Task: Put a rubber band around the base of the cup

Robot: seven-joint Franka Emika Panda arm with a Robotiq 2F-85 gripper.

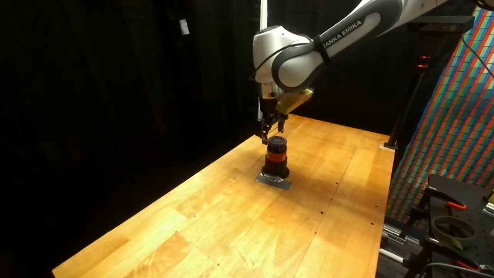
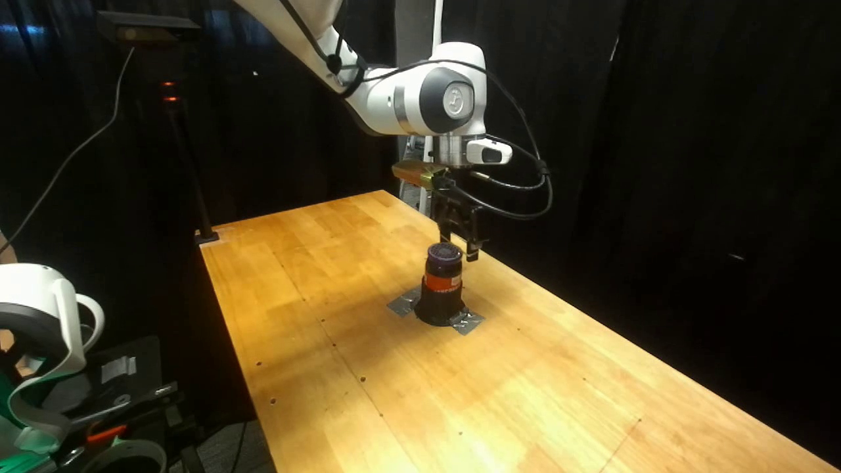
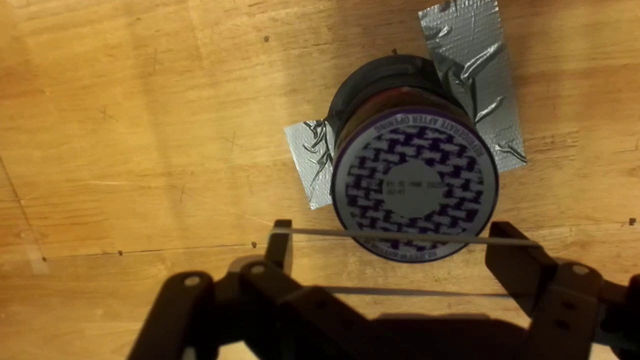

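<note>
The cup is a short jar [image 1: 276, 156] with a patterned purple lid and a red-orange band, upright in a dark flared base [image 1: 276, 169]. It also shows in an exterior view [image 2: 443, 281], and its lid fills the middle of the wrist view [image 3: 415, 185]. My gripper [image 1: 273, 136] is open, a little above and off to one side of the lid; it also shows in an exterior view [image 2: 458, 247] and in the wrist view [image 3: 396, 236]. A thin pale rubber band [image 3: 412, 235] is stretched around both fingers. One strand crosses over the lid's edge in the wrist view.
Silver tape [image 3: 475, 85] holds the dark base to the wooden table [image 1: 239, 231]. A dark stand [image 2: 190, 177] rises at a table corner. A side cart [image 1: 459, 193] with a tape roll [image 1: 453, 229] is beside the table. Dark curtains hang behind.
</note>
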